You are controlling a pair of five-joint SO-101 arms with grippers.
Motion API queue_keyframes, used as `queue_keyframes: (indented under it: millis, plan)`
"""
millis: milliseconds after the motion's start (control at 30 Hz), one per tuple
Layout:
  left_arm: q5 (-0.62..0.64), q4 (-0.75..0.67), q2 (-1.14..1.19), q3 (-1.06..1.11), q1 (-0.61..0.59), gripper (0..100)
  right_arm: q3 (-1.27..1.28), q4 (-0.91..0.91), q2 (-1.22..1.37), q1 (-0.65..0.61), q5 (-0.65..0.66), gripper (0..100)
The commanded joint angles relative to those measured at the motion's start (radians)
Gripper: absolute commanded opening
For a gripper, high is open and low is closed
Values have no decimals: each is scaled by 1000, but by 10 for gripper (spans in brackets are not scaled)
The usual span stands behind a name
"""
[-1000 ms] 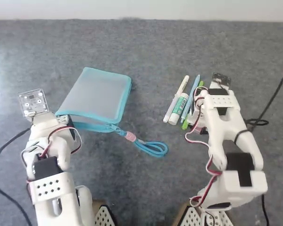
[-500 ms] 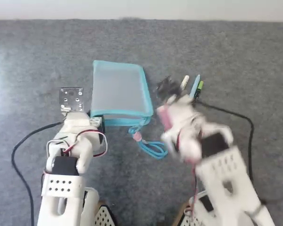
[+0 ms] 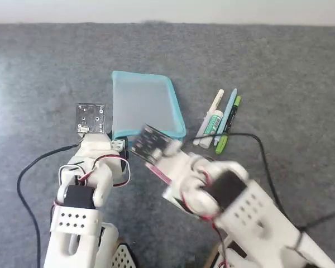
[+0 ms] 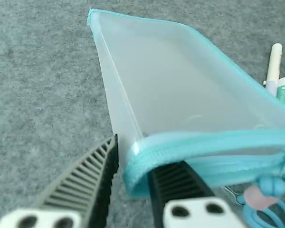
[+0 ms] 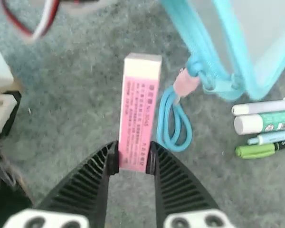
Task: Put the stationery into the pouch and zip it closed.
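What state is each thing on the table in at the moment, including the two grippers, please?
pouch: on the table, looks empty, zip edge pinched.
left gripper: shut on the pouch's zip edge.
eraser: outside the pouch, held at one end.
right gripper: shut on the eraser.
pens: lying side by side on the table beside the pouch, not packed.
zip pull: at the pouch's corner, cord loop trailing on the table.

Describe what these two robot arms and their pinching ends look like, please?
The left arm and right arm are chunky white plastic shells with black motor blocks and rows of small round holes. Thin red, white and black wires loop along them. The left tool and right tool each have two black, ribbed, wedge-shaped fingers on white bases.
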Motion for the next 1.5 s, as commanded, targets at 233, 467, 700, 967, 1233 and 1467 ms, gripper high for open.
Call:
queue_keyframes:
  millis: [233,467,700,967,1233,1467]
  plan:
    - [-18,-28,3,1,8,77,-520,117,599,128,-120,7]
    - [-55,-34,3,16,11,77,-766,219,817,209,-183,7]
    - [-84,-35,3,41,89,77,-887,240,898,206,-180,7]
    - [-83,-63,3,35,-126,77,-760,219,829,237,-137,7]
    - [-103,-81,9,33,-247,130,-75,-269,354,217,-64,7]
    - [-103,-83,9,19,-273,130,184,-302,179,104,34,7]
